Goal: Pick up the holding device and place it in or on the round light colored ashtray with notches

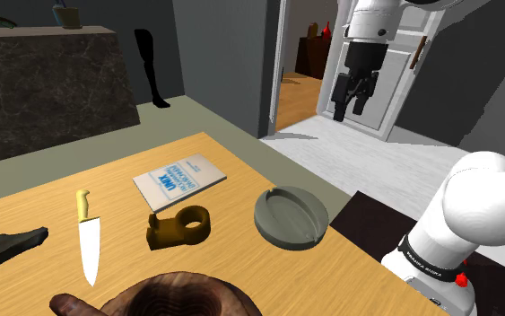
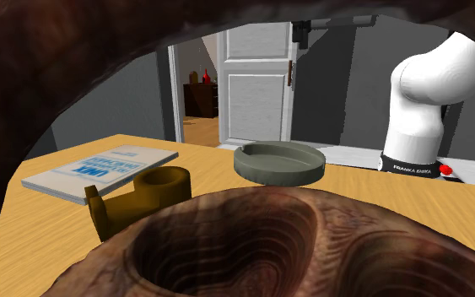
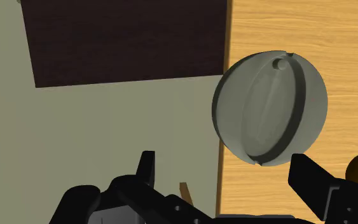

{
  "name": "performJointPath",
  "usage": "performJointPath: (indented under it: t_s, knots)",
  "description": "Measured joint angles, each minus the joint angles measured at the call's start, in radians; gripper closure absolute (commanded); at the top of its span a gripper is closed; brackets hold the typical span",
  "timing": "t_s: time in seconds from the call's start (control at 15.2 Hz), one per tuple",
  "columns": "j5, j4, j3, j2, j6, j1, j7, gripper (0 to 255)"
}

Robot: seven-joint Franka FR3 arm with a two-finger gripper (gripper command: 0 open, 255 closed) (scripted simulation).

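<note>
1. The tape holder is a squat, mustard-brown piece with an open ring at one end and a short upright tab at the other. It lies on the bench between the book and the carved wooden bowl.
2. Near it, but apart, sits the ashtray: round, grey-green, matte, shallow, with notches in its rim.
3. The bench top is pale wood grain. A knife with a yellow handle lies towards the shoulder view's left.
4. The white arm rises from its stand. The end effector hangs high in front of the white door, released, with its fingers apart and nothing between them.
</note>
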Motion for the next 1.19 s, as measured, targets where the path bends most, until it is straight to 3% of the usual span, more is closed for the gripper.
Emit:
performJointPath:
  t_s: [0.2, 1.19]
  knots:
    - [0.004, 0.006, 0.011, 0.043, 0.033, 0.015, -0.015, 0]
    - [-0.011, 0.261, 0.164, 0.566, 0.265, 0.16, -0.152, 0]
